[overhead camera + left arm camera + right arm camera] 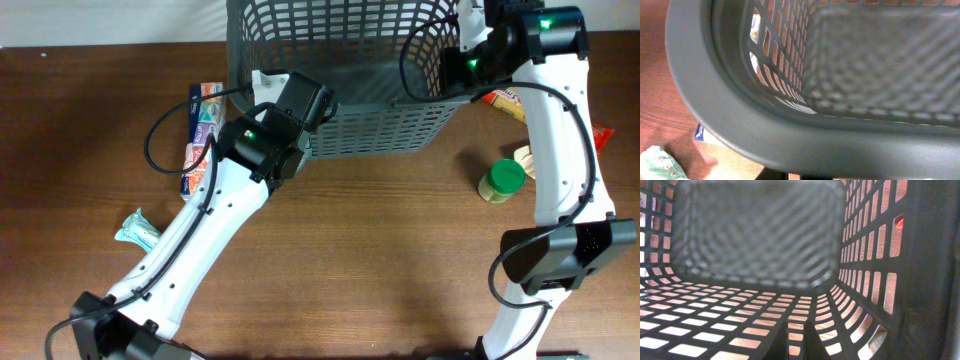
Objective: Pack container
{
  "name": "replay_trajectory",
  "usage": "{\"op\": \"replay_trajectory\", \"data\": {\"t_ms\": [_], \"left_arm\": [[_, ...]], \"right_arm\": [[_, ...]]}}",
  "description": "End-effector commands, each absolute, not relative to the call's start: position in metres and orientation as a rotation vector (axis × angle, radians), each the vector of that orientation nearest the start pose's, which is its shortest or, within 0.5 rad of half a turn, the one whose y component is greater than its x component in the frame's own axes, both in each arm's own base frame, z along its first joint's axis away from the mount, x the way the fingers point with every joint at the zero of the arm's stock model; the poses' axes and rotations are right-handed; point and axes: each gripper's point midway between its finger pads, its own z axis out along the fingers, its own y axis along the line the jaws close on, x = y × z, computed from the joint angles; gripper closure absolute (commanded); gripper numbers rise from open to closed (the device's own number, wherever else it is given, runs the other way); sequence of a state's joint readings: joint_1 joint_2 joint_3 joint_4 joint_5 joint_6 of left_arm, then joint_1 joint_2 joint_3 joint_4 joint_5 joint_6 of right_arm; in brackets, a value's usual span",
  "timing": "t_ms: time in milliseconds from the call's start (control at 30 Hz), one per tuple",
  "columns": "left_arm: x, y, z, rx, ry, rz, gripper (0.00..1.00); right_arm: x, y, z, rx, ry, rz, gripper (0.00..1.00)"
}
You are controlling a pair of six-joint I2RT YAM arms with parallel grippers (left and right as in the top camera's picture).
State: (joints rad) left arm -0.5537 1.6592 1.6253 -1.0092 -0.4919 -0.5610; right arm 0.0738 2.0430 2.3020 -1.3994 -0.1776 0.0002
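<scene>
The container [340,70] is a large dark grey lattice basket at the back of the table, and it holds nothing. My left gripper [268,88] is against the outside of its left front corner. In the left wrist view the thick rim [790,135] covers my fingertips, and the two finger stubs [792,176] below it are close together. My right gripper [465,48] reaches inside the basket by its right wall. In the right wrist view its fingers [801,342] are nearly together and empty, lying along the slotted wall [715,325].
A colourful flat box [200,135] lies left of the basket, and a teal wrapper [138,230] lies nearer the front left. A green-lidded jar [502,180] and orange and red packets [506,100] sit right of the basket, behind the right arm.
</scene>
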Motion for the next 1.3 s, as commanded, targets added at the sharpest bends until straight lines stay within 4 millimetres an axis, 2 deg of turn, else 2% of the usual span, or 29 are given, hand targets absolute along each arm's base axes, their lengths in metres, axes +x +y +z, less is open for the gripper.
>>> {"op": "replay_trajectory", "data": {"t_ms": [0,1267], "left_arm": [[0.3908,-0.1363,0.2391,-0.177,2.411,0.212,0.98],[0.3921,-0.1324,0.2410,-0.168,2.398,0.244,0.97]], "right_arm": [[0.4550,0.0683,0.2474,-0.161,2.715,0.277,0.96],[0.4495,0.0704,0.2457,-0.164,2.737,0.299,0.96]]}}
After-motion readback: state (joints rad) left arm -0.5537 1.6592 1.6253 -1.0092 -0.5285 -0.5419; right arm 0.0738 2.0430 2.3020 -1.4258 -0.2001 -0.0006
